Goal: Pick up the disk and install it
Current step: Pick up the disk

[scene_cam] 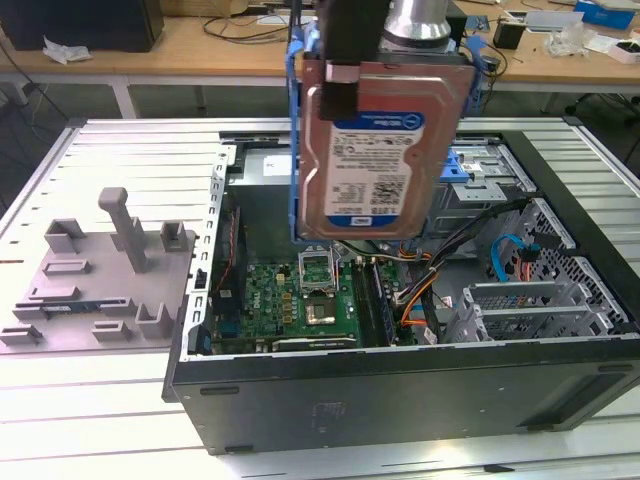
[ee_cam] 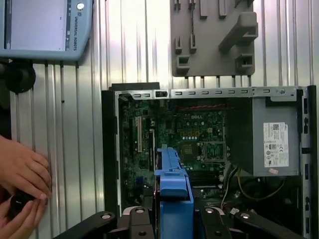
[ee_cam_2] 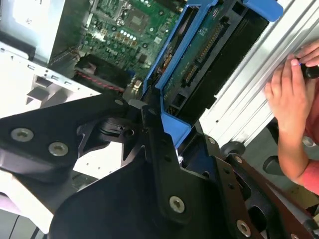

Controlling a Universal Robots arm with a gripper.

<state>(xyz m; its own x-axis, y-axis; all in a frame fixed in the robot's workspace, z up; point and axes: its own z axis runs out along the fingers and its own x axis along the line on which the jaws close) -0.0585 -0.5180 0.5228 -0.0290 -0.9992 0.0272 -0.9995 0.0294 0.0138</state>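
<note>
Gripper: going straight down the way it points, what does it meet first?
Most likely the motherboard in the open computer case. The gripper is shut on the disk, which hangs edge-down above the green board, so the disk's lower edge would touch first. Depth is unclear.

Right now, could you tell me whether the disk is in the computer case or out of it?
Out: the disk hangs on edge in the pincer above the open case, label toward the exterior view.
</note>
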